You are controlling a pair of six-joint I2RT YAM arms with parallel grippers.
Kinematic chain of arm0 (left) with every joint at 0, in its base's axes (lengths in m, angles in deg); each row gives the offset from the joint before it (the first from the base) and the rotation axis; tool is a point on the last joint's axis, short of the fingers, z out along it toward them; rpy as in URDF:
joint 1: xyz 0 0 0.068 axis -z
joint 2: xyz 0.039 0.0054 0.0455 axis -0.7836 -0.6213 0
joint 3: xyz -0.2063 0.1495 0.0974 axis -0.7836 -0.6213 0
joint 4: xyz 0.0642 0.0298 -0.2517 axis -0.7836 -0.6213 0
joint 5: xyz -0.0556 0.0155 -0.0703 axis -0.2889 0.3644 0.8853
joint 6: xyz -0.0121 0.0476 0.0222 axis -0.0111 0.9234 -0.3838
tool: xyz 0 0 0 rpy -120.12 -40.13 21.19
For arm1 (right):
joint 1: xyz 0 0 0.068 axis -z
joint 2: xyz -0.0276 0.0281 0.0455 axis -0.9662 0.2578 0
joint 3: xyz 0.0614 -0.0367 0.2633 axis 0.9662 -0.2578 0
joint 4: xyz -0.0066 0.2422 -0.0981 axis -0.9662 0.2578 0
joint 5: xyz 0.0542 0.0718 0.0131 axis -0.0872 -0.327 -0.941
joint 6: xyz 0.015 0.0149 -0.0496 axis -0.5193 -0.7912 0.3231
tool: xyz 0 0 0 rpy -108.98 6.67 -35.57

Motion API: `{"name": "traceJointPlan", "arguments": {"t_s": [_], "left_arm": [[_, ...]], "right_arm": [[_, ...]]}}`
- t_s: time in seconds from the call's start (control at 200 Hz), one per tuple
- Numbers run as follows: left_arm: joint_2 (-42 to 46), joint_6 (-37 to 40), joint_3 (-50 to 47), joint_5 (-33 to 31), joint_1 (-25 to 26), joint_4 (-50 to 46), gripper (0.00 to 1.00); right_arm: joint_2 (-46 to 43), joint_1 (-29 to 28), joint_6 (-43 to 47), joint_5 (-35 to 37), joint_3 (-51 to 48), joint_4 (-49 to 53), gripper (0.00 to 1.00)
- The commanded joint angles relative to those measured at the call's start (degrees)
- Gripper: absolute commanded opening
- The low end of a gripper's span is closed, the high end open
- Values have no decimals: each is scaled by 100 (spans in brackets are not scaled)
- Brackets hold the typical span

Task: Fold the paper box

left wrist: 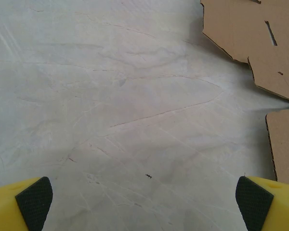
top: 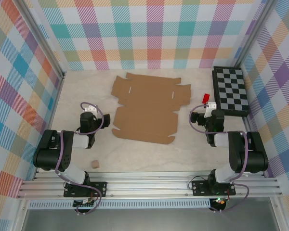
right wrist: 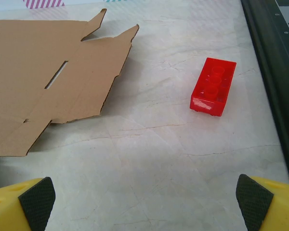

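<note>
Aluminium rail (top: 149,185), ribbed, runs along the near edge with both black arm bases bolted to it. Yellow fingers of the left tool (left wrist: 144,204) end in black cross-hatched pads (left wrist: 34,201); jaws spread wide, nothing between them, bare counter (left wrist: 111,96) beneath, pale and marble-veined. Same build on the right tool (right wrist: 144,204): jaws likewise wide apart and empty. Task item, the paper box (top: 147,108): a flat, unfolded die-cut sheet of plain matte brown cardboard with notched flaps and narrow slits, lying on the counter between the two arms, touched by neither. Red plastic brick (right wrist: 213,86), glossy, hollow underside up, sits just right of the sheet, near a black-framed checkered board (top: 230,90). Small tan cube (top: 94,164) rests near the left arm.
</note>
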Motion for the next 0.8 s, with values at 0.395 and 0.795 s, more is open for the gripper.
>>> {"name": "traceJointPlan", "arguments": {"t_s": [0.395, 0.795], "left_arm": [[67, 42, 97, 104, -19, 127, 100], [72, 25, 98, 158, -49, 134, 100]], "right_arm": [[23, -3, 5, -124, 117, -108, 100], [23, -3, 5, -124, 116, -108, 100]]}}
